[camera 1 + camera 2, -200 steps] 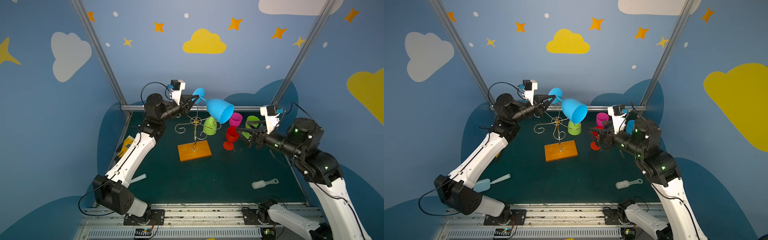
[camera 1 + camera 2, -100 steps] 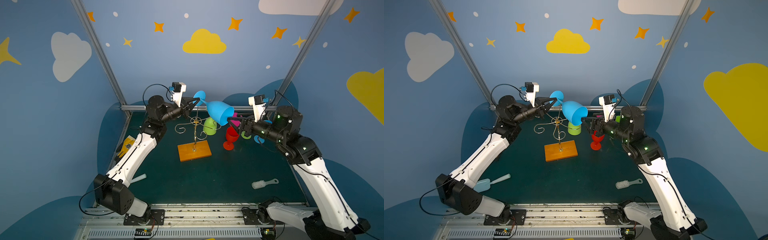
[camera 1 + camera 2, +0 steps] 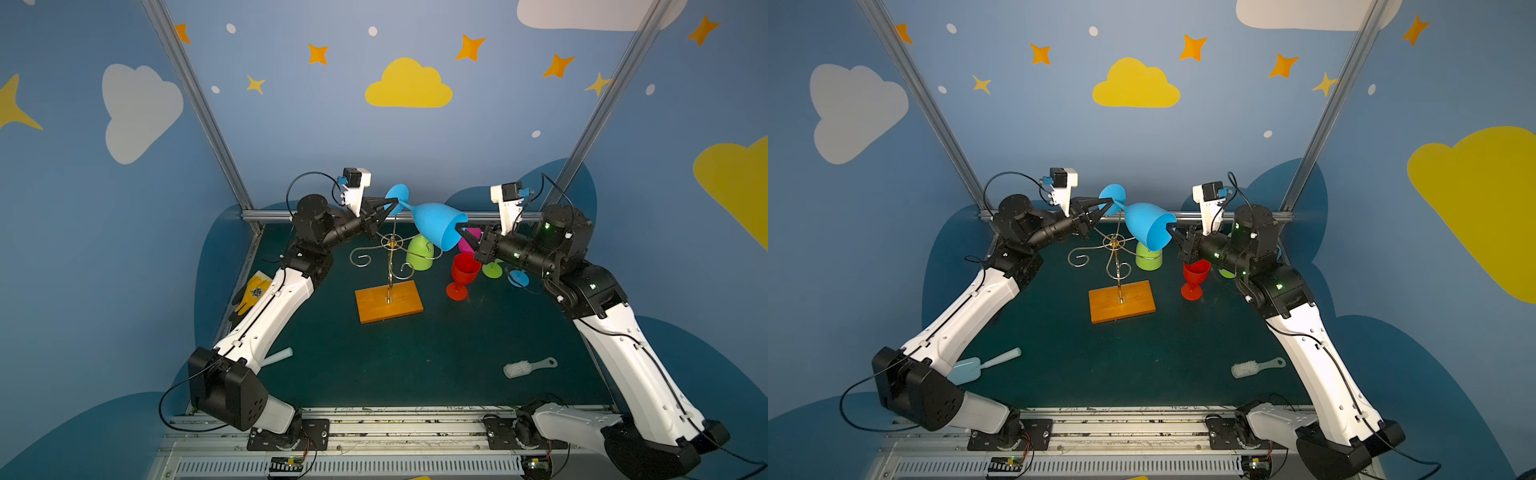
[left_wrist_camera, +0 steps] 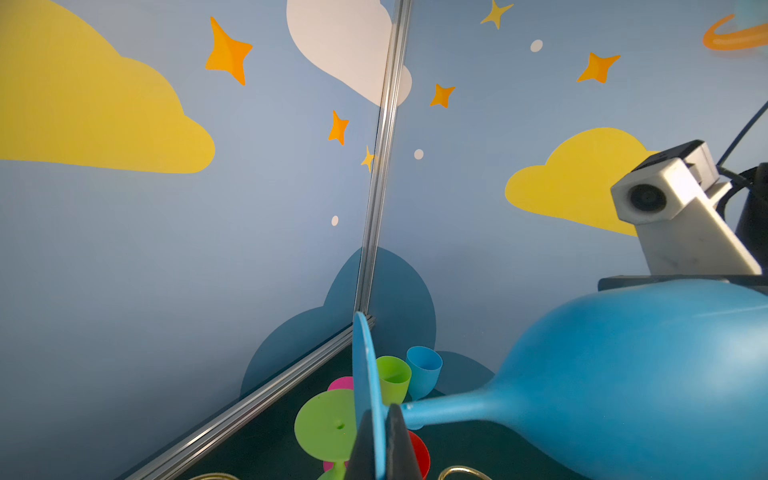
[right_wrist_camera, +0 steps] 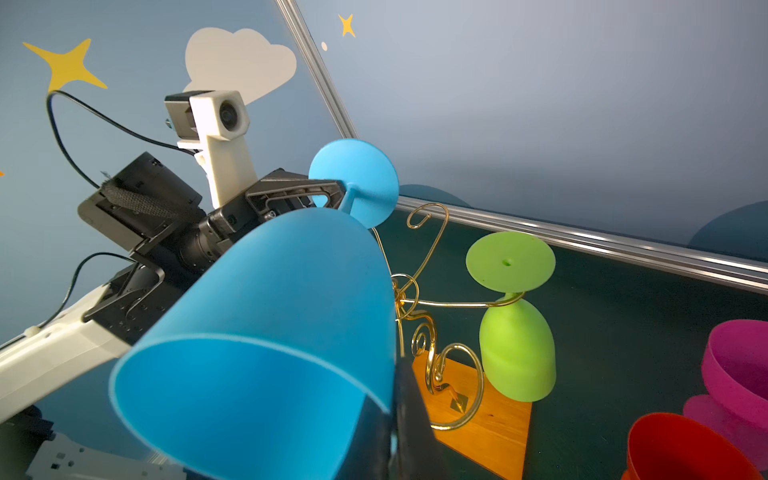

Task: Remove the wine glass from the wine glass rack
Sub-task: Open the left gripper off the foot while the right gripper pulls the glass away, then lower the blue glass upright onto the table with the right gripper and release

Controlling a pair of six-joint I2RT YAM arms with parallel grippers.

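The blue wine glass (image 3: 438, 224) — matte, opaque, round-footed — hangs tipped sideways.

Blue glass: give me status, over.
Left gripper shut on blue glass foot, right gripper shut on its rim. Glass held sideways above the rack. Rack's raised curl close by the foot; green glass hangs below.

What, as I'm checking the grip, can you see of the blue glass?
The blue glass looks like matte plastic: round foot, slim stem, deep bowl. It lies almost level in the air above the rack, mouth tipped slightly down. The left claw is shut on the foot's edge, the right claw on the bowl's rim. Whether it touches the rack's wire I cannot tell.
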